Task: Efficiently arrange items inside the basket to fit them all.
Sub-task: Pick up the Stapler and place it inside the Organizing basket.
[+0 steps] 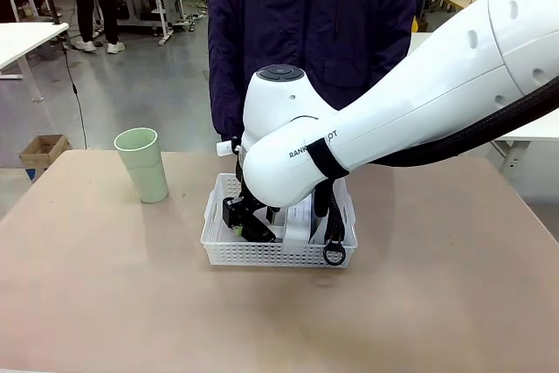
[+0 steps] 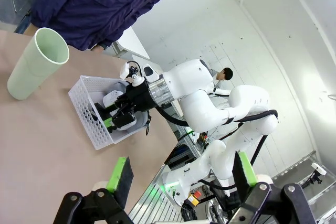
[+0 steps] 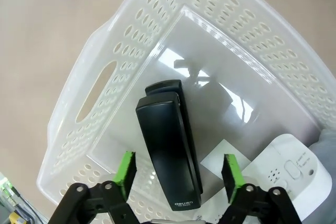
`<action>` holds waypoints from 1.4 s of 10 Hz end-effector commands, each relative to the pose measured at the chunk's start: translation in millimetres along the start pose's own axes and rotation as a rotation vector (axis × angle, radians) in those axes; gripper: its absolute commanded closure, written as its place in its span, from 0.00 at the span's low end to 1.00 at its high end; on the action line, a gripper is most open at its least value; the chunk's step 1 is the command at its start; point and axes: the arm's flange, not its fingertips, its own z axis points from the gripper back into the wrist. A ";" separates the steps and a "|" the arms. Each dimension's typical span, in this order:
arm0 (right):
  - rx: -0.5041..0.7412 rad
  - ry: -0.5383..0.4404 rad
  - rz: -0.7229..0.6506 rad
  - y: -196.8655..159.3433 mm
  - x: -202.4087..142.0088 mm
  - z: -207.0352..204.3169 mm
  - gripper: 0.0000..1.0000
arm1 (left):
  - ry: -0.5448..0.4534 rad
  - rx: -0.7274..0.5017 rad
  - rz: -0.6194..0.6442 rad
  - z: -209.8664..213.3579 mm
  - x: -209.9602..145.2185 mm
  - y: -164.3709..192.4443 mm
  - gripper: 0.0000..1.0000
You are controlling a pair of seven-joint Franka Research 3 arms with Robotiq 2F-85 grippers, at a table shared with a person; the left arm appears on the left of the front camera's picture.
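Observation:
The white lattice basket stands mid-table. My right gripper reaches down into its left end. In the right wrist view that gripper is open, and the slim black device lies flat on the basket floor between its green pads, touching neither. The white rounded box lies beside the device. A bit of the grey pouch shows past the box, and its black strap ring hangs over the front wall. The pale green cup stands upright on the table left of the basket. My left gripper hangs open and empty, well off from the basket.
A person in a dark blue jacket stands at the far edge, right behind the basket. The tan tabletop has free room in front of the basket and to both sides of it. My right arm's big white links cross above the basket's right half.

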 end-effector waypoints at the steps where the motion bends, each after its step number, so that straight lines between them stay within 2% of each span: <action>1: 0.006 -0.038 0.025 -4.6 -1.5 10.3 0.00 | -0.009 -0.015 -0.021 -0.7 -0.1 -2.0 0.00; 4: 0.013 -0.116 0.048 -7.1 -10.7 52.9 0.00 | -0.009 -0.015 -0.021 -0.7 -0.1 -2.0 0.00; 7: 0.095 -0.212 0.033 -35.7 -49.6 124.1 0.00 | -0.009 -0.015 -0.021 -0.7 -0.1 -2.0 0.00; 9: 0.221 -0.212 -0.050 -84.0 -104.7 171.1 0.00 | -0.009 -0.015 -0.021 -0.7 -0.1 -2.0 0.00; 12: 0.566 -0.235 -0.154 -178.0 -193.1 215.9 0.00 | -0.009 -0.015 -0.021 -0.7 -0.1 -2.0 0.00; 13: 0.647 -0.219 -0.253 -216.9 -221.3 225.7 0.00 | -0.009 -0.015 -0.021 -0.7 -0.1 -2.0 0.00; 14: 0.727 -0.263 -0.440 -248.4 -248.4 233.1 0.00 | -0.009 -0.015 -0.021 -0.7 -0.1 -2.0 0.00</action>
